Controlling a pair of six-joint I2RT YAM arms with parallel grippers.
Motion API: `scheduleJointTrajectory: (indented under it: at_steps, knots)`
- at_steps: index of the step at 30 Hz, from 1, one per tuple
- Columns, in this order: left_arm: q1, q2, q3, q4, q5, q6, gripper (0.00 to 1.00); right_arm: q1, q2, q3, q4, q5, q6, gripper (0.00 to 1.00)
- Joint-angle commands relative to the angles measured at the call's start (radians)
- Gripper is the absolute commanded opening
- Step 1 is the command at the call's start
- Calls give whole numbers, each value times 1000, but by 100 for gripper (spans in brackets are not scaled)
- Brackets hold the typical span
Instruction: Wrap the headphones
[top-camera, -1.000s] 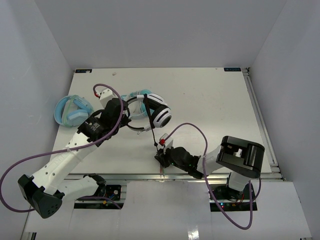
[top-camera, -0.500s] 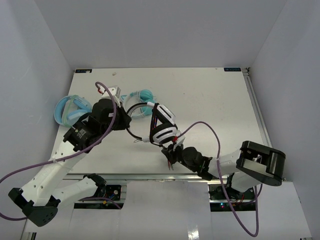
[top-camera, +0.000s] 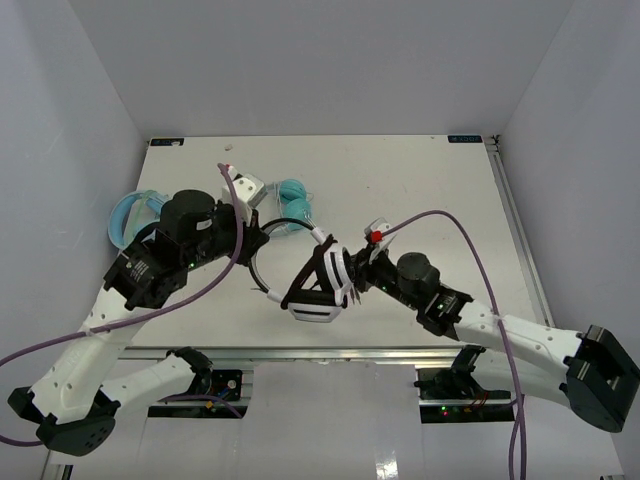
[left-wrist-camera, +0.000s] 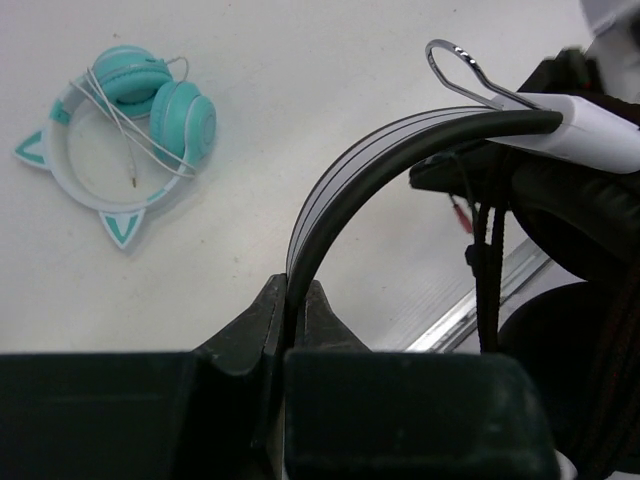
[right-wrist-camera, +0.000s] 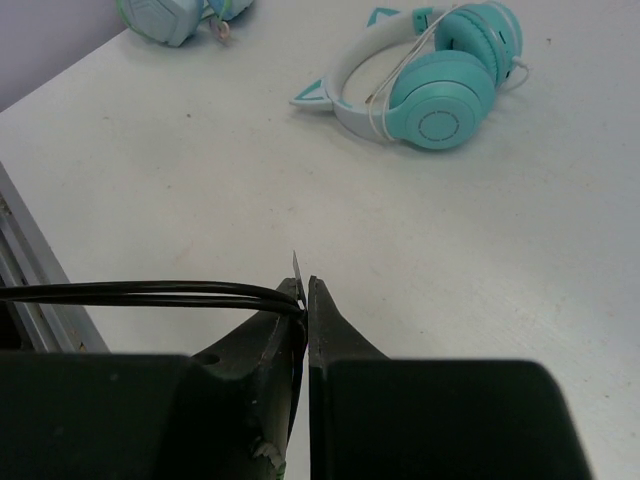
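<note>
Matte white counter (top-camera: 430, 190), faint scuffs, aluminium rail along near edge, plain pale walls on three sides.

Task item: headphones (top-camera: 322, 288), held up between the two arms over the near-middle of counter, close to the front rail.
- Earcups: white glossy ovals with black soft pads (left-wrist-camera: 560, 350), stacked close together.
- Headband (left-wrist-camera: 330, 190): thin flat black strip, smooth, arched, with fine pale lines along its edge.
- Bare metal wire loop (left-wrist-camera: 455, 65) sticking out where band meets white earcup shell.
- Cable (right-wrist-camera: 150, 293): long, thin, black, smooth. Several strands drawn across the earcups in top view; a few hanging straight down beside the cup in left wrist view.

Left jaws: clenched on the headband, band pinched edge-on at the tips. Black, wedge-shaped fingers.

Right jaws: clenched on the cable, two strands running off left from the tips, taut and nearly level. Small pale sliver at the tip line, too small to identify.

Elsewhere on counter:
- Teal cat-ear headphones (left-wrist-camera: 130, 130), lying flat at mid-left, round padded cups, whitish band with pointed ears, thin pale cord looped over them.
- Chunky light-blue headphones (top-camera: 130, 215) by the left edge, partly hidden behind left arm.

Purple hose looping along each arm.
</note>
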Motion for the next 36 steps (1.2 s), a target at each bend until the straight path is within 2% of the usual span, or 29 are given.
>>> scheduleJointTrajectory:
  at_steps: [1,4,11,18,23,30,32,36]
  knots:
    - [-6,-33,-75,-3,141,265,0,-75,-59,109,-360,2,-80,8]
    - [-6,2,-127,31,35,359,0,-114,-60,195,-456,-72,-105,8]
    - [-9,6,-204,167,-72,548,0,-147,15,401,-647,-227,-142,8]
    - [-20,-27,-391,468,-179,707,0,-181,115,582,-798,-277,-141,8]
    - [-30,28,-422,545,-289,769,0,-197,159,644,-862,-271,-140,8]
    - [-52,122,-469,685,-368,831,0,-203,183,655,-880,-267,-129,8]
    - [-63,134,-502,731,-359,849,0,-215,199,661,-882,-291,-136,8]
    - [-63,144,-531,763,-272,868,0,-235,239,685,-906,-181,-142,8]
